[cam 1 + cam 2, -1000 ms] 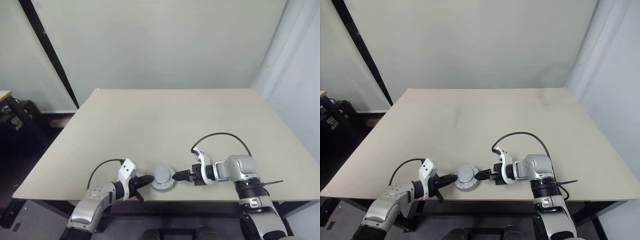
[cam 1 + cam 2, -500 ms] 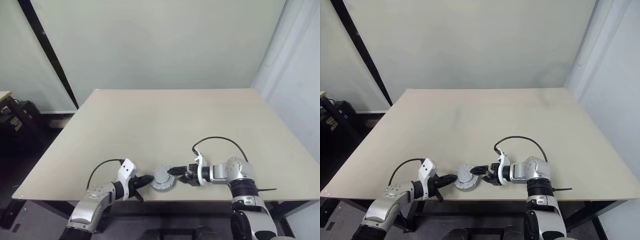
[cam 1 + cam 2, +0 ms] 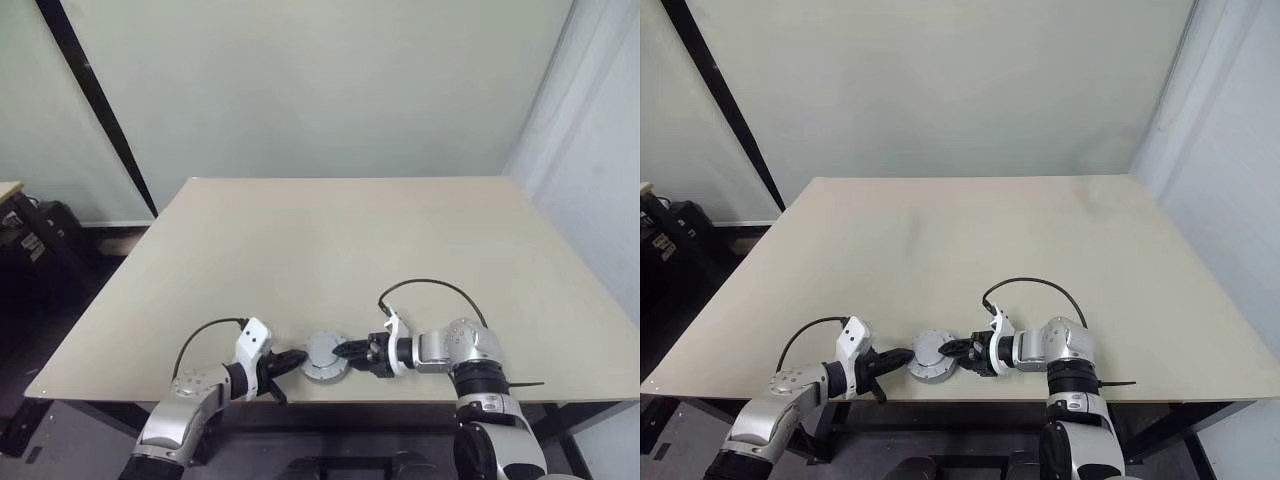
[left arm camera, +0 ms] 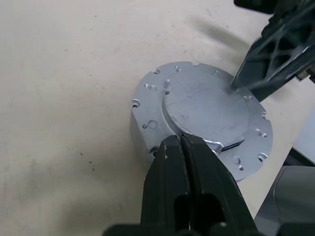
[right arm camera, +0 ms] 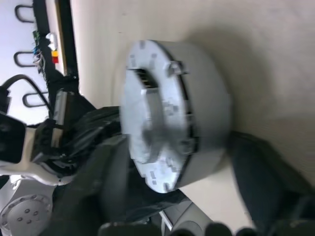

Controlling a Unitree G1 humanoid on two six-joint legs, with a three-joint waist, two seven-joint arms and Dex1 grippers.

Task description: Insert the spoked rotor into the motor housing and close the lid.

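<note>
Large beige rectangular desk (image 3: 340, 250) — broad and bare toward the far wall and both sides; all the work sits crowded at the near edge, where the room runs out.

Squat round grey metal motor housing (image 3: 327, 358) stands on the desk just inside that near edge, between the two arms. Its flat round grey lid (image 4: 206, 110) lies down flat on top, so the windings and the spoked rotor are hidden; I judge the rotor already inside, with closing as the step in hand, but cannot confirm it.

Right gripper (image 3: 352, 352) comes in level from the right, its black fingers part-open and straddling the housing: one finger over the lid face, the other at the side wall. Whether they actually pinch is not clear.

Left gripper (image 3: 291, 358) has its fingers (image 4: 183, 162) pressed shut with nothing between them, tips resting at the lid's rim on the left side.

Risks, as a judgement:
- A sideways squeeze or push from the right could slide the housing — the left tips brace it only lightly, and the near edge is close enough for a drop to the floor.
- If the lid is not fully seated, an off-centre press may tilt it.
- Both sets of fingers work the same small disc; a clash is likely.

Safest retreat is up and toward the far side.
</note>
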